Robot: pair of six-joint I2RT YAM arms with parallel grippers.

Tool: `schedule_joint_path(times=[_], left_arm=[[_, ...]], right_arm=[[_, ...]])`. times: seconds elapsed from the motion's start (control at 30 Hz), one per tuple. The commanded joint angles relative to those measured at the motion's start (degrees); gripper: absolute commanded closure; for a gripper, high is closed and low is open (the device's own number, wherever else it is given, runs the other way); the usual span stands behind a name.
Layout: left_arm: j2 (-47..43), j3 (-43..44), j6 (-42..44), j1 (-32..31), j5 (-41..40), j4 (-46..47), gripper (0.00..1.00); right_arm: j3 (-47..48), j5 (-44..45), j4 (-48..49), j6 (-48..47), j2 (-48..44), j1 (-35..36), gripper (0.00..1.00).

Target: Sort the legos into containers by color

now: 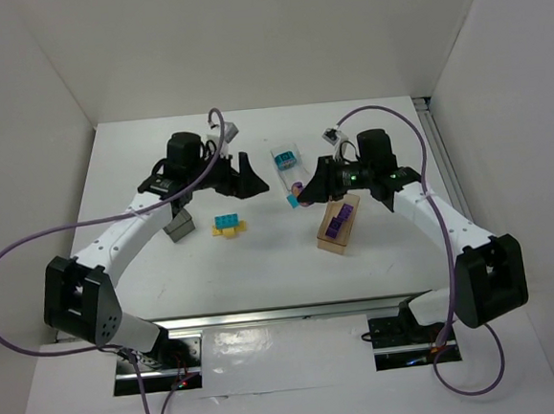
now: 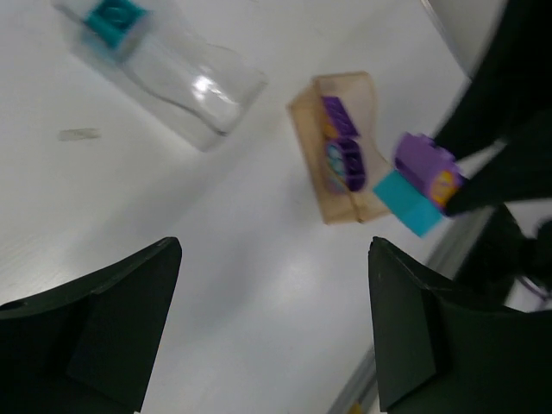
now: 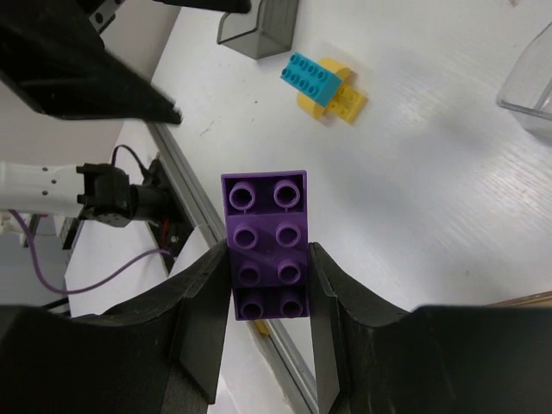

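Landmark: tan bin (image 1: 333, 244), open top, on the white table (image 1: 263, 275) in front of the right arm.
Tan bin contents: purple bricks (image 1: 340, 219) lying inside; seen in the left wrist view too (image 2: 345, 151).
Right gripper (image 1: 303, 191): fingers clamped on the long sides of a held purple brick (image 3: 265, 246), studs facing the wrist camera.
Held purple brick place: just off the tan bin's far-left end, near it but not inside.
Extra on held brick: the left wrist view shows a teal piece (image 2: 405, 203) against its underside; cannot tell if they are joined.
Left gripper (image 2: 276, 328): fingers wide apart with nothing between them, well left of the tan bin and a bit farther back.
Clear bin (image 1: 284, 176): beyond the tan bin, to its far left, apart from it.
Clear bin contents: one teal brick in clear bin (image 1: 284, 157).
Dark grey bin (image 1: 179, 226): well left of the tan bin, under the left arm; contents cannot be told.
Loose bricks: teal brick (image 1: 226, 221) stacked on a yellow brick (image 1: 233, 232), on the table left of the tan bin, between it and the dark grey bin, in no bin.
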Motion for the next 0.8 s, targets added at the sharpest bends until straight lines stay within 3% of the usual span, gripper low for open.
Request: schedule_joint_path(times=[0.0,0.07,0.13,0.53,0.77], left_arm=[[1.2,1.3,4.7,-0.2,23.3,0.5,0.09],[3.7,1.8,5.3,-0.2,34.7,1.9,0.09],[5.1,1.8,5.3,-0.9,39.5,2.4,0.09],[11.2,6.5,3.2,-4.3,38.6,5.3,0.07],[12.5,8.4,2.7,-5.4,37.2,6.0,0.25]], right_arm=[[-0.7,-5.9,3.8,0.5,-1.4,0.3,1.00],[-0.2,-6.7,3.8,0.5,-1.4,0.3,1.00],[-0.2,-8.2,3.8,0.5,-0.7,0.3,1.00],[0.3,-12.4,3.5,-1.3,0.9,1.3,1.00],[0.3,-12.9,3.0,-1.3,0.9,1.3,1.00]])
